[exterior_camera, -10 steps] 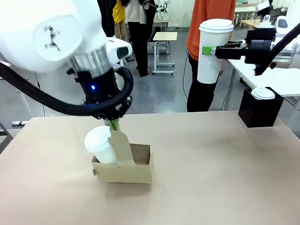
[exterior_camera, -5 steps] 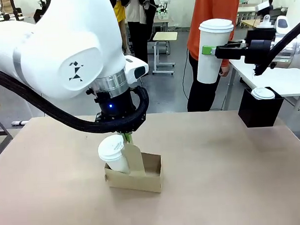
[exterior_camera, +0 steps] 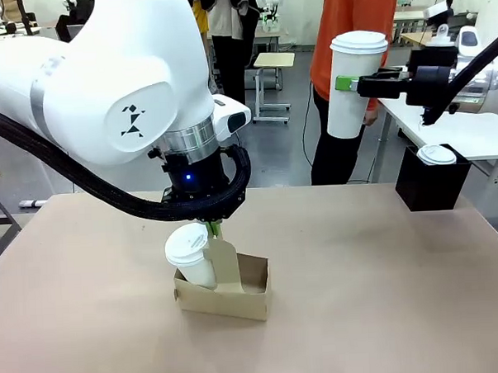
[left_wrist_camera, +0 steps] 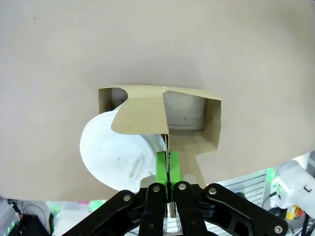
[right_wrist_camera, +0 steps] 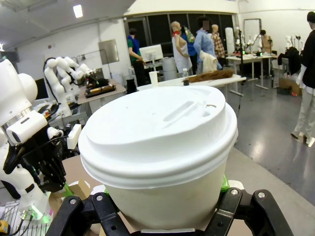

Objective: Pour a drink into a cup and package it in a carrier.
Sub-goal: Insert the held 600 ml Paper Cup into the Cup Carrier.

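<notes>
Front view: carrier (exterior_camera: 229, 296) at 7 o'clock on tabletop (exterior_camera: 386, 296), first cup (exterior_camera: 188, 253) lidded, seated in its 9 o'clock compartment; left claw (exterior_camera: 213, 231) clamped on handle tab (exterior_camera: 223, 264). Second cup (exterior_camera: 345, 116) aloft at 1 o'clock, gripped by right claw (exterior_camera: 352, 84) (filling presumably done). Black box (exterior_camera: 431, 187) at 3 o'clock, off the route.

Left wrist view: spare compartment (left_wrist_camera: 184, 110) empty, 1 o'clock of tab.

Right wrist view: lid (right_wrist_camera: 157, 128) on second cup. Outstanding, by estimate: seating second cup; left arm (exterior_camera: 129, 84) above carrier a probable obstruction.
</notes>
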Controlling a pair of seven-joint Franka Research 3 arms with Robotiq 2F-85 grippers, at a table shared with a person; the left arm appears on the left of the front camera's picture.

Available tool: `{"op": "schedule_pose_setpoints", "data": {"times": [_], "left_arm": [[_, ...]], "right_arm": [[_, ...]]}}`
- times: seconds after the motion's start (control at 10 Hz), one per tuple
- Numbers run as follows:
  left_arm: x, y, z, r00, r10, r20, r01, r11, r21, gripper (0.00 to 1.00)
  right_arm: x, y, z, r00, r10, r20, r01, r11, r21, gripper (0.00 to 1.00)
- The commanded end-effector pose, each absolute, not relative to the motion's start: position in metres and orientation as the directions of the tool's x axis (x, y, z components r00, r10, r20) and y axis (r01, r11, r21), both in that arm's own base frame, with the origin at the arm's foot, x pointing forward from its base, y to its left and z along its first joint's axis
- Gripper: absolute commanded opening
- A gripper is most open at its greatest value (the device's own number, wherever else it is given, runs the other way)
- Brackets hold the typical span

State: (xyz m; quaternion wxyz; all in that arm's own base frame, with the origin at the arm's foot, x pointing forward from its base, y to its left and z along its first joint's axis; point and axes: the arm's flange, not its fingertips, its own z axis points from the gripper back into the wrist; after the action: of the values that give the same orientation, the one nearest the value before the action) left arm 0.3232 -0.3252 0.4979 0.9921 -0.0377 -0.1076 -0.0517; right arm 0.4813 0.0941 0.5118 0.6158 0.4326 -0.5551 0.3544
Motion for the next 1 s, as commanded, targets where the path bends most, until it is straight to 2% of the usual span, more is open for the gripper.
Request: {"op": "schedule_pose_setpoints", "data": {"times": [0.0, 0.1, 0.2, 0.3, 0.4, 0.5, 0.6, 0.7, 0.8, 0.9], "left_arm": [[0.321, -0.322, 0.498, 0.971, -0.097, 0.216, 0.114, 0.991, -0.065, 0.02], [0.321, -0.322, 0.498, 0.971, -0.097, 0.216, 0.114, 0.991, -0.065, 0.02], [0.323, -0.325, 0.498, 0.972, -0.094, 0.217, 0.111, 0.992, -0.064, 0.6], [0.328, -0.318, 0.508, 0.975, -0.09, 0.206, 0.11, 0.99, -0.091, 0.6], [0.33, -0.312, 0.525, 0.974, -0.102, 0.204, 0.126, 0.986, -0.109, 1.0], [0.333, -0.308, 0.546, 0.97, -0.156, 0.184, 0.18, 0.976, -0.121, 0.64], [0.342, -0.301, 0.561, 0.965, -0.196, 0.172, 0.219, 0.968, -0.124, 1.0], [0.348, -0.291, 0.575, 0.953, -0.264, 0.147, 0.283, 0.95, -0.131, 1.0], [0.36, -0.278, 0.589, 0.925, -0.358, 0.128, 0.373, 0.919, -0.126, 0.94], [0.378, -0.255, 0.599, 0.847, -0.525, 0.086, 0.532, 0.837, -0.131, 1.0]], "right_arm": [[0.481, 0.096, 0.516, 0.126, -0.049, 0.991, -0.921, 0.367, 0.135, 0.8], [0.481, 0.096, 0.516, 0.126, -0.049, 0.991, -0.921, 0.367, 0.135, 0.8], [0.481, 0.096, 0.516, 0.126, -0.049, 0.991, -0.921, 0.367, 0.135, 0.8], [0.481, 0.096, 0.516, 0.126, -0.049, 0.991, -0.921, 0.367, 0.135, 0.8], [0.481, 0.094, 0.512, 0.133, -0.044, 0.99, -0.917, 0.375, 0.139, 0.8], [0.499, 0.097, 0.503, 0.187, -0.052, 0.981, -0.933, 0.303, 0.193, 0.8], [0.509, 0.103, 0.491, 0.213, -0.049, 0.976, -0.944, 0.248, 0.218, 0.8], [0.511, 0.11, 0.479, 0.223, -0.046, 0.974, -0.953, 0.202, 0.228, 0.8], [0.513, 0.117, 0.466, 0.223, -0.06, 0.973, -0.958, 0.172, 0.23, 0.8], [0.508, 0.127, 0.451, 0.208, -0.063, 0.976, -0.969, 0.125, 0.214, 0.8]]}}
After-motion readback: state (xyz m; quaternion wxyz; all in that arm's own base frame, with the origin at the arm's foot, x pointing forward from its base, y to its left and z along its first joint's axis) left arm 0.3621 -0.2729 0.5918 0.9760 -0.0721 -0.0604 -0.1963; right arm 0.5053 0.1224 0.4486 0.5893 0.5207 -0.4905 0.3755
